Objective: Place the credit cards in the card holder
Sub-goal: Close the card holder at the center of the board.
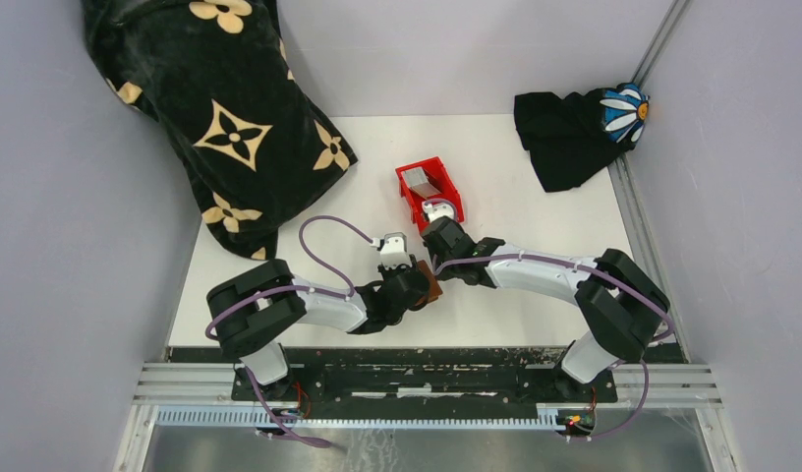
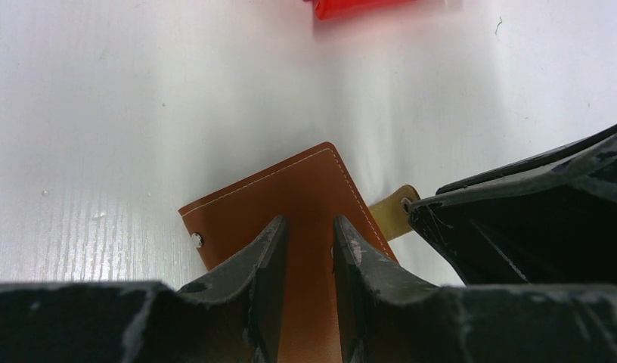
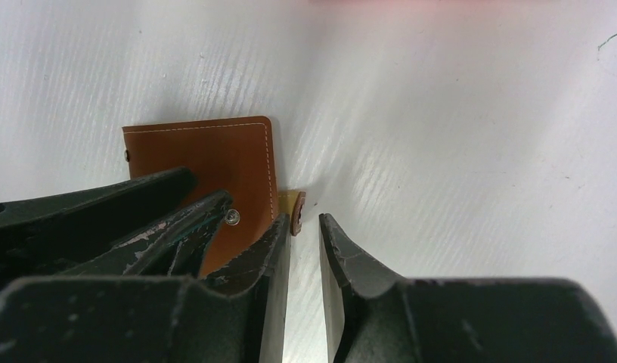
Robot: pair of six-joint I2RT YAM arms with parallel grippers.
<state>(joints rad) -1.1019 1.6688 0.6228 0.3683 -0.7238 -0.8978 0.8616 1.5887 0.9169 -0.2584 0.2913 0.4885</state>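
Note:
The card holder (image 1: 432,286) (image 2: 290,197) (image 3: 207,151), a brown leather wallet, lies flat and closed on the white table. My left gripper (image 1: 417,285) (image 2: 309,221) is over it, jaws a little apart, with the wallet's face showing in the gap and nothing pinched. My right gripper (image 1: 438,258) (image 3: 304,219) stands at the wallet's right edge, narrowly open over bare table. The snap tab (image 3: 299,212) (image 2: 392,212) sits just past its left fingertip. A grey credit card (image 1: 423,182) rests in the red bin (image 1: 407,202).
The red bin (image 2: 358,6) stands just beyond the wallet. A black cloth with gold flowers (image 1: 230,118) covers the back left. A black cloth with a daisy patch (image 1: 574,133) lies at the back right. Grey walls close in three sides.

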